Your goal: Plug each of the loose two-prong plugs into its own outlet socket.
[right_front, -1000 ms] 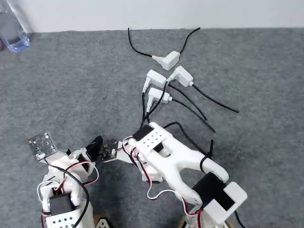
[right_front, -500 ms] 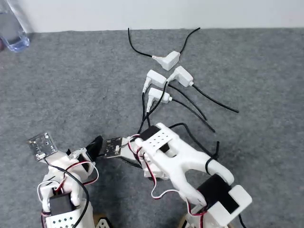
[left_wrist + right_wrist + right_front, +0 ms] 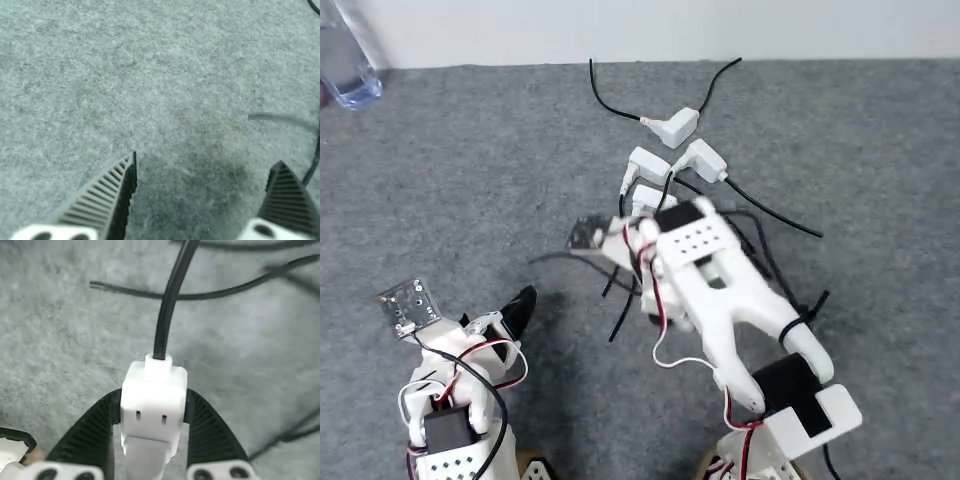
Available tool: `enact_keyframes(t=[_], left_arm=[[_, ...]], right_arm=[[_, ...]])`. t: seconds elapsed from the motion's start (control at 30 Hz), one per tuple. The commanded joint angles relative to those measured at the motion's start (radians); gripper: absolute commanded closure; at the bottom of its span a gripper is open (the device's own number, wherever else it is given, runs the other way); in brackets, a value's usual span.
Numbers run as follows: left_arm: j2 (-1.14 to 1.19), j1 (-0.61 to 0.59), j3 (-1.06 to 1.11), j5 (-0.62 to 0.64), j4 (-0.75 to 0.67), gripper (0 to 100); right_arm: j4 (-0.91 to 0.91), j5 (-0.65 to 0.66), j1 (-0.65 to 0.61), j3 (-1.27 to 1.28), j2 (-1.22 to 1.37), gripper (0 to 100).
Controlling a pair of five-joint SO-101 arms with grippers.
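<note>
Right hand point(image 3: 152, 399) clamps the white outlet socket point(image 3: 154, 382), its cord point(image 3: 170, 300) leading away from the hand. Two-prong plugs point(image 3: 648, 163) already in their sockets lie just beyond, toward the far edge of the tabletop point(image 3: 880, 120). Left hand point(image 3: 206, 162), open, rests well apart.

Left gripper point(image 3: 206, 162) low near its base, fingers point(image 3: 112, 192) spread wide, right gripper point(image 3: 154, 394) extended forward, clamping a white socket point(image 3: 152, 407).

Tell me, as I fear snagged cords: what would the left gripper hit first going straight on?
Probably bare carpet: the open left gripper points down at it. A black cord lies aside; depth unclear.
</note>
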Motion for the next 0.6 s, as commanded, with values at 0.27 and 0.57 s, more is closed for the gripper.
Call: enact_keyframes(t=[0.27, 0.57], left_arm=[[-0.008, -0.006, -0.008, -0.002, -0.029, 61], [-0.008, -0.006, -0.008, 0.0, -0.029, 61]], right_arm=[[-0.048, -0.009, 0.101, -0.399, -0.008, 99.1], [-0.533, -0.153, 0.329, -0.41, 0.254, 99.1]])
